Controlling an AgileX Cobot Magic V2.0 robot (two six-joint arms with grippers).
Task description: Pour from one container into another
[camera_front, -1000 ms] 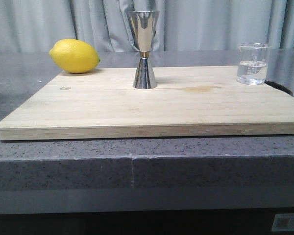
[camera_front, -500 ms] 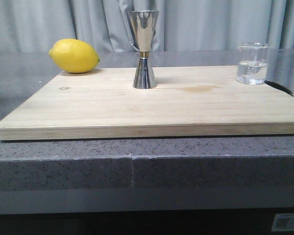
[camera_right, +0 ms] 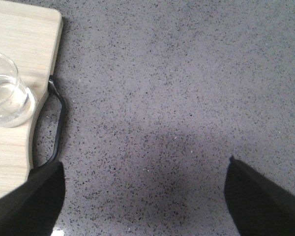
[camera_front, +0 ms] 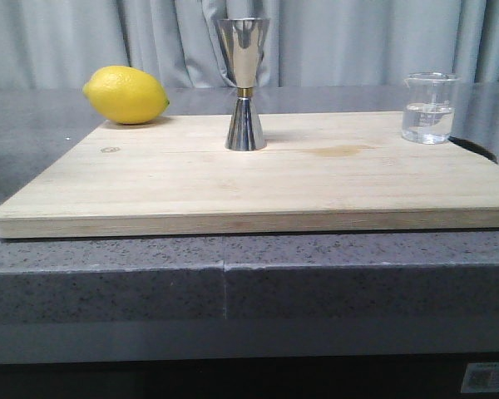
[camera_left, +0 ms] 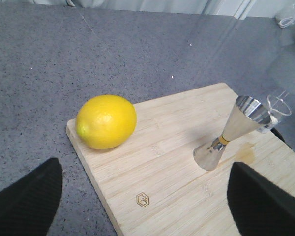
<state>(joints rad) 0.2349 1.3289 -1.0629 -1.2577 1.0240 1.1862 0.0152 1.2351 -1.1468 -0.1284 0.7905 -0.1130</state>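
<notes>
A lemon (camera_front: pixel 125 95) lies at the far left, against the back left corner of the wooden board (camera_front: pixel 258 179); in the left wrist view it rests on that corner and partly overhangs the edge. The board lies flat on a grey speckled tabletop (camera_front: pixel 233 274), with grey curtains (camera_front: pixel 358 41) hanging behind. A small stamped logo (camera_left: pixel 143 199) marks the board near the lemon.

The jigger (camera_front: pixel 244 83) stands upright near the middle of the board's back edge, wide cup uppermost, a thin gold band at its waist. Just to its right, a faint darker stain (camera_front: pixel 341 150) shows on the wood.

The beaker (camera_front: pixel 430 108) stands upright at the board's back right corner, well apart from the jigger, with clear liquid filling its lower part. In the right wrist view it sits close to the board's edge, beside a dark handle (camera_right: pixel 56 128) at that end.

The left pincer (camera_left: pixel 142 196) hangs off to the left of the board, its two dark fingers (camera_left: pixel 24 201) spread wide with nothing between them; lemon and jigger both lie beyond it. The right pincer (camera_right: pixel 145 196) hovers over bare tabletop to the right of the board, likewise released and empty, the beaker off to one side of it. Neither pincer touches anything.
</notes>
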